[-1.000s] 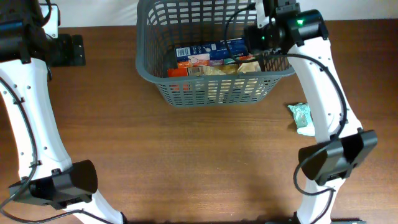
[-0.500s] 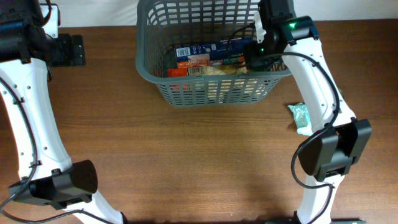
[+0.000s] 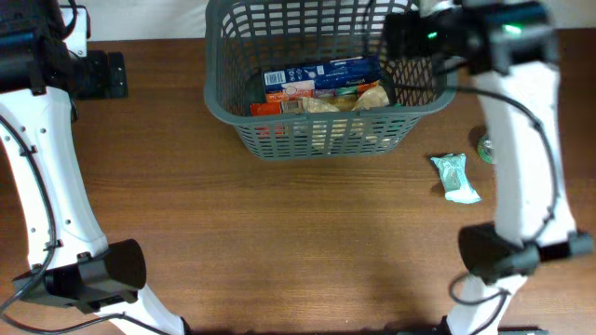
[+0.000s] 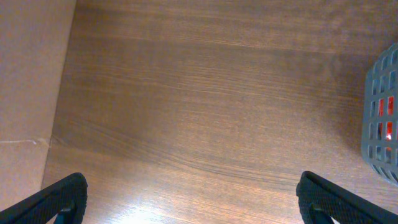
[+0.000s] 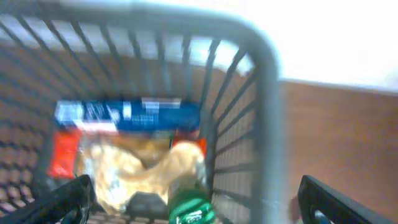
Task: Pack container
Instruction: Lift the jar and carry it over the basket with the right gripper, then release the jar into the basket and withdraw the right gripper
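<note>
item 1, basket (image 3: 317, 138): large grey lattice basket, upright at the far middle of the bench (image 3: 279, 242), its back edge close to the bench's far edge. in the left wrist view only one corner (image 4: 380, 112) shows, at the right edge.

item 2, basket contents: blue box (image 3: 321, 73) lying along the far side; orange-red packet (image 3: 279, 93) in front of it to the left; tan crinkled bag (image 3: 358, 99) to the right, touching both. the right wrist view adds a green-capped thing (image 5: 191, 208) low by the right wall, too blurred to name.

item 3, loose things: pale green pouch (image 3: 454, 177) flat on the bench, right of the basket and apart from it. just beyond it a small green round thing (image 3: 485, 147), half hidden by the right arm (image 3: 521, 140).

item 4, right pincer (image 5: 199, 199): over the basket's far right corner, jaws spread wide, nothing between them. the rim and right wall (image 5: 267, 93) cross its view, between it and the bare bench on the right. overhead view blurred here.

item 5, left pincer (image 4: 186, 199): far left, well apart from the basket, jaws spread wide, empty, over bare bench (image 4: 186, 93).
</note>
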Robot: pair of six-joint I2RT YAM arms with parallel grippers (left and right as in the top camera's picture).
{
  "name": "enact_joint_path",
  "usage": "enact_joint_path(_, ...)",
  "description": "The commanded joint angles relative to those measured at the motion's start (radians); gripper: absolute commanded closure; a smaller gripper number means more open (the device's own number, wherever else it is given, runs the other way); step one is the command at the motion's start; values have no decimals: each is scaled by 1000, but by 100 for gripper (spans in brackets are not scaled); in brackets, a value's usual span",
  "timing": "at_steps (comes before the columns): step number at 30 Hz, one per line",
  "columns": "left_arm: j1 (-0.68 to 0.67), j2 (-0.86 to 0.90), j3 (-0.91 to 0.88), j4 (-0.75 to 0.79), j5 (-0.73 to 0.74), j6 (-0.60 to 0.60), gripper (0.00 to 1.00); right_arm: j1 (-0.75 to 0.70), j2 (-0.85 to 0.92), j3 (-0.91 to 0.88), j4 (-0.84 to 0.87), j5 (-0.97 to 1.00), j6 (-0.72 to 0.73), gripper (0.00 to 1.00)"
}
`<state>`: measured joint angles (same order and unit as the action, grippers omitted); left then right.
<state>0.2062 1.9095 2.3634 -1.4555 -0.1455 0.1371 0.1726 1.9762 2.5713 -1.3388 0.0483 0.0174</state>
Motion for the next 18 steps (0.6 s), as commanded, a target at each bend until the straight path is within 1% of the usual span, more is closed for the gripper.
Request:
enact_joint_path(1, 6, -6, -3, -1, 8, -10, 1, -79, -140, 65, -19, 16, -2, 1)
enact_joint_path(3, 6, -6, -3, -1, 8, -9, 1, -152, -192, 63, -42, 18, -2, 4)
enact_joint_path(7, 6, -6, -3, -1, 8, -10, 1, -364, -264, -13, -41, 16, 26, 5)
enact_joint_path(10, 6, -6, -3, -1, 8, -10, 1, -534, -282, -141, -9, -3, 89, 4)
enact_joint_path(12, 6, -6, -3, -1, 8, -10, 1, -616, -279, -263, 24, -31, 163, 7)
enact_joint_path(14, 6, -6, -3, -1, 8, -10, 1, -653, -270, -381, 65, -41, 219, 10)
enact_joint_path(15, 6, -6, -3, -1, 8, -10, 1, -659, -257, -449, 88, -37, 224, 10)
enact_joint_path(18, 6, -6, -3, -1, 8, -9, 1, -656, -208, -560, 133, -37, 224, 9)
